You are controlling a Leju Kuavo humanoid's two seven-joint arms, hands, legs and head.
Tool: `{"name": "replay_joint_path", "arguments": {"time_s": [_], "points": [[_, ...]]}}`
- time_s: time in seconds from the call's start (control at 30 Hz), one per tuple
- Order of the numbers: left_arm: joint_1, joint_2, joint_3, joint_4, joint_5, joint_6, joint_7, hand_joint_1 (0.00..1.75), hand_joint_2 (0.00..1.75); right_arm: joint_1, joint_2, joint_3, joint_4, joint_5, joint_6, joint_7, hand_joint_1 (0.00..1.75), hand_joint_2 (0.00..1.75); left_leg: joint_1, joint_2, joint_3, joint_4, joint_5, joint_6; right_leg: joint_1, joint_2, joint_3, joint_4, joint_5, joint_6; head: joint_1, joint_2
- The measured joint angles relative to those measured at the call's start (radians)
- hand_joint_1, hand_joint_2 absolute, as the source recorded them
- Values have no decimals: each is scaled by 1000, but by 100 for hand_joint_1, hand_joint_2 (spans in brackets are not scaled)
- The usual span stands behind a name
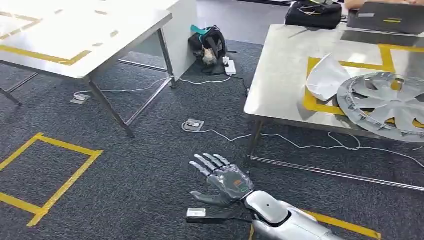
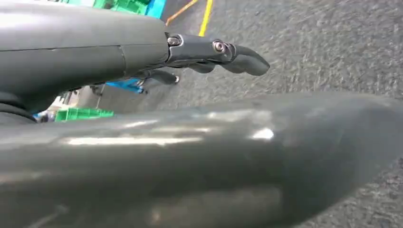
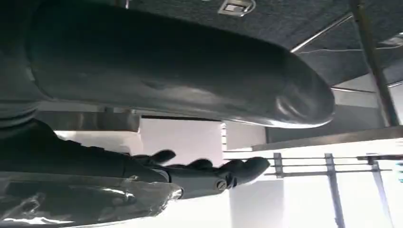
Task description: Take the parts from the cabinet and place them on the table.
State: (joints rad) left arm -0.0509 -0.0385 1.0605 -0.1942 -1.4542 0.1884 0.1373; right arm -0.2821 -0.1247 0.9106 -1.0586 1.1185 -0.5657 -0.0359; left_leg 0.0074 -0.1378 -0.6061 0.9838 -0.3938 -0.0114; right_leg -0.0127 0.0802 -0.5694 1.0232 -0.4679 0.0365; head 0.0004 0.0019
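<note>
The wheel cover [image 1: 387, 106] is already lying flat on the steel surface [image 1: 280, 85] at the right, inside a yellow tape outline, with a white curved panel piece [image 1: 326, 76] just beside it and overlapping its rim a bit. Judging by looks, the cover is thin moulded plastic: light, fairly stiff but flexy across the spokes, slick on the silver face, so it'd probably be best taken at the outer rim or through a gap between spokes rather than pinched on the face. The white piece looks like a light shell too, likely easy to scuff or bend, so an edge hold seems safest. The cabinet itself can't be made out from here, so whatever is left in it can't be judged. The right hand [image 1: 223, 180] is held out low over the carpet [image 1: 140, 185], fingers spread and nothing in it. The left hand [image 2: 209, 54] is seen over the carpet with fingers loosely curled and apart, nothing held as far as can be told.
</note>
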Motion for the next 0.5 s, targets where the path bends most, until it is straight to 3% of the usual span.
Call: {"name": "replay_joint_path", "arguments": {"time_s": [0.03, 0.07, 0.1, 0.13, 0.17, 0.23, 0.27, 0.3, 0.37, 0.4, 0.43, 0.47, 0.5], "points": [[5, -2, 0, 0, 0, 0, 0, 0, 0, 4, -1, 0, 0, 0, -2, 1, 0, 0, 3, -10, -2, -3, 3, -7, 3, -10, 0, 0, 1, -6, 2, 0], [8, -1, 0, 0, 0, 0, 0, 0, 0, 7, -2, -2, 0, 1, -2, 4, 0, 0, 2, -23, -4, -2, 2, -13, -5, -24, 4, -8, 6, -14, 2, 0], [10, -5, 0, 1, 0, 0, 0, 0, 0, 9, -2, -5, 0, 4, -4, 6, 0, 0, -3, 30, -9, 13, -10, -17, -5, -37, 9, -12, 8, -18, -1, 0], [7, -3, 0, 1, 0, 0, 0, 0, 0, 14, -2, -9, 0, 5, -12, 6, 0, 0, -5, 80, -30, 57, -39, -23, -4, -49, 13, -15, 7, -27, -16, 0], [2, -2, 0, 1, 0, 1, 0, 0, 0, 22, -3, -13, 0, 6, -19, 6, 0, 0, -4, 108, -69, 133, -77, -29, -3, -65, 14, -16, 7, -28, -14, 0], [-1, -3, 0, 1, -1, 0, 0, 0, 0, 40, -7, -19, 3, 6, -24, 10, 0, 0, 1, 126, -148, 284, -134, -35, -1, -99, 14, -15, 3, -30, -15, 0], [0, -5, 0, 1, -1, 0, 0, 0, 0, 48, -8, -23, 4, 7, -27, 13, 0, 0, 3, 127, -161, 305, -132, -36, 0, -113, 14, -15, 2, -30, -15, 0], [2, -5, 0, 1, -1, 0, 0, 0, 0, 54, -8, -26, 4, 8, -32, 14, 0, 0, 3, 128, -148, 280, -107, -36, 0, -126, 15, -15, 0, -29, -16, 0], [4, -4, 0, 1, -2, 0, 0, 0, 0, 61, -8, -34, 4, 14, -40, 16, 0, 0, 2, 144, -66, 131, -28, -31, 0, -149, 20, -16, -3, -25, -16, 0], [3, -3, 0, 1, -2, 1, 0, 0, 0, 63, -8, -40, 4, 19, -44, 17, 0, 0, -2, 185, -12, 43, 1, -25, 1, -160, 25, -16, -6, -22, -16, 0], [-1, -3, 0, 1, -3, 1, 0, 0, 0, 67, -8, -45, 4, 22, -48, 18, 0, 0, -14, 247, 13, -5, -10, -20, 10, -169, 27, -13, -12, -14, -17, 0], [-5, -3, 0, 1, -3, 2, 0, 0, 0, 70, -10, -53, 6, 26, -53, 21, 0, 0, -12, 224, 11, -3, -7, -9, 12, -179, 30, -15, -15, -8, -14, 0], [-3, -4, 0, 1, -3, 2, 0, 0, 0, 74, -10, -58, 7, 29, -55, 21, 0, 0, -14, 209, 8, -4, -9, -4, 13, -193, 36, -19, -17, -3, -13, 0]]}}
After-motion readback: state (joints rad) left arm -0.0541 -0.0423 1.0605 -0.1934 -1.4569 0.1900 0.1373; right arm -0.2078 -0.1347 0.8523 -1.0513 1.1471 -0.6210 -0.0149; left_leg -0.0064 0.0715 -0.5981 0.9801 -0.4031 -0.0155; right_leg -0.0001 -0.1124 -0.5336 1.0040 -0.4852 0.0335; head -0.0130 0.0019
